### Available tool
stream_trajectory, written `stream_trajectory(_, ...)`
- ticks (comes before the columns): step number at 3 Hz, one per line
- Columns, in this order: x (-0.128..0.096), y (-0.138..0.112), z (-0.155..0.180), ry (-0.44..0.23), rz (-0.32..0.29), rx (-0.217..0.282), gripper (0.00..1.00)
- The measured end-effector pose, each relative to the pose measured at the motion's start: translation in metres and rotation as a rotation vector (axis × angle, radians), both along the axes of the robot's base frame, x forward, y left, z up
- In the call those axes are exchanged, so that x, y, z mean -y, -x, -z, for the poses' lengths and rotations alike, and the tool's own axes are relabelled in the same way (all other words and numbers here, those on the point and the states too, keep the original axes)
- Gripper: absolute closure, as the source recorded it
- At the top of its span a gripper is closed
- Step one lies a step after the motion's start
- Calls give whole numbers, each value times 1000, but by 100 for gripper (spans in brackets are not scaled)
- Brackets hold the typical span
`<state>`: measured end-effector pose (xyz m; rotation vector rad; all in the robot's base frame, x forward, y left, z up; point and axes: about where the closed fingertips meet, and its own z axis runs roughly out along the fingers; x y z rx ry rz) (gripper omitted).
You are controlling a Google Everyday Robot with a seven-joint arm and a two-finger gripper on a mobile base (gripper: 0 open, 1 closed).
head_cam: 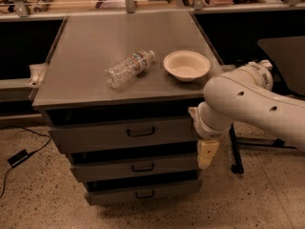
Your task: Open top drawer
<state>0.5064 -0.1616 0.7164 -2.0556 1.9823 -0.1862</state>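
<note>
The top drawer [95, 136] is the widest gray metal front of three under the cabinet top, with a small dark bar handle [140, 131] at its centre. I see no gap behind its front. My white arm [248, 101] reaches in from the right. My gripper [207, 153] hangs down, cream-coloured, at the right end of the top drawer's front. It sits about level with the gap above the middle drawer [105, 170] and well to the right of the handle.
A clear plastic bottle [127, 68] lies on its side on the gray cabinet top [86, 42]. A cream bowl [186, 65] stands next to it. The bottom drawer [114, 196] is lowest. A black cable and box [20, 157] lie on the floor at left. A dark stand [234, 149] is at right.
</note>
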Motion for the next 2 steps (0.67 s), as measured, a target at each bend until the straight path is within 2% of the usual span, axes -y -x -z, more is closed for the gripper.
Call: stream_trajectory(2,2,-37,32,-37,-13,-43,0)
